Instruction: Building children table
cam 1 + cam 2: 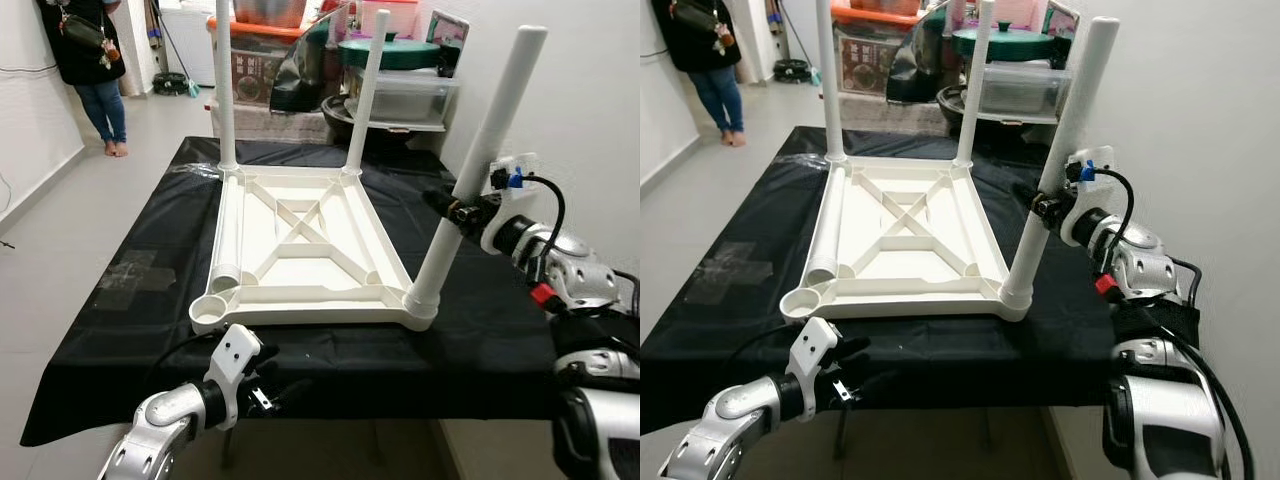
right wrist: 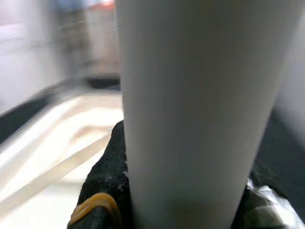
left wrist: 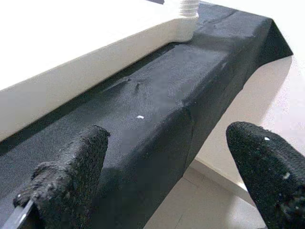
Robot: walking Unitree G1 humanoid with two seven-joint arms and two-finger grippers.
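Nearest, the left gripper (image 1: 262, 392) waits with fingers apart at the black cloth's (image 1: 150, 300) front edge, holding nothing. Further in, the right gripper (image 1: 455, 212) clamps the leaning leg (image 1: 470, 170), probably to seat it in its corner socket. Beyond, the white table top (image 1: 300, 250) lies upside down, with two far legs (image 1: 225, 90) upright and the fourth leg (image 1: 225, 235) lying inside the frame.

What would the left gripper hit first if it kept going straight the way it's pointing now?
Probably the black cloth over the table's near edge, which lies between the open left gripper fingers. Beyond it is the upturned white table top. Depth is unclear.
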